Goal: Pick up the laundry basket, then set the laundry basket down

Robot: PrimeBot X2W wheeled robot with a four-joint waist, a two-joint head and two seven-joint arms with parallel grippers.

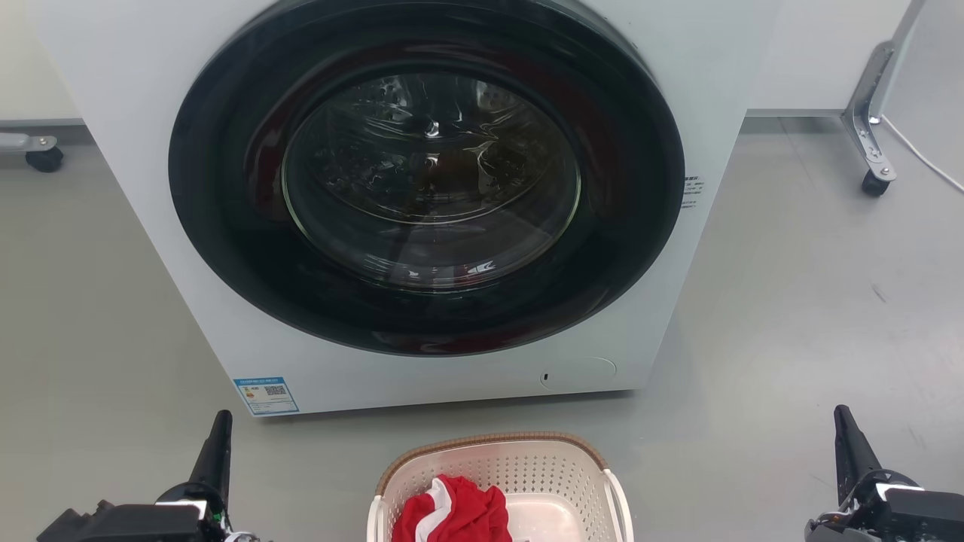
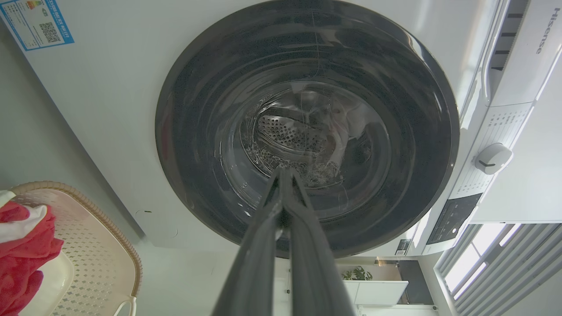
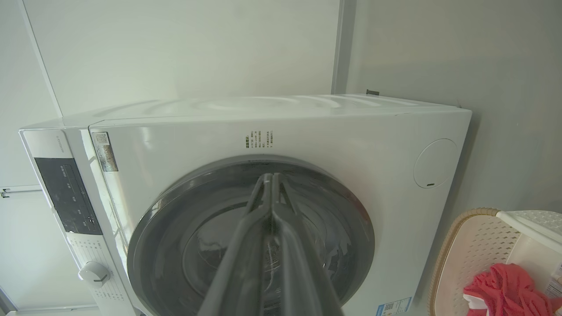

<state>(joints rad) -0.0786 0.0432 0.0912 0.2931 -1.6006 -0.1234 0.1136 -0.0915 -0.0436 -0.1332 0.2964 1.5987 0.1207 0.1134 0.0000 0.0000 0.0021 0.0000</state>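
The laundry basket (image 1: pixel 527 467) is cream-white perforated plastic with a brown woven-look rim, standing on the floor at the bottom centre of the head view, a red and white cloth (image 1: pixel 452 512) inside it. It also appears as the laundry basket (image 2: pixel 96 250) at lower left of the left wrist view and the laundry basket (image 3: pixel 478 250) at lower right of the right wrist view. My left gripper (image 1: pixel 218 436) is low at the left, well apart from the basket. My right gripper (image 1: pixel 847 436) is low at the right, also apart. Both are shut, left gripper (image 2: pixel 283 173) and right gripper (image 3: pixel 268 177) fingertips together, holding nothing.
A white front-loading washing machine (image 1: pixel 248 331) with a dark round door (image 1: pixel 429 173) stands just beyond the basket. Grey floor lies on both sides. A castor (image 1: pixel 44 156) is at far left, and a metal leg with a castor (image 1: pixel 874 177) at far right.
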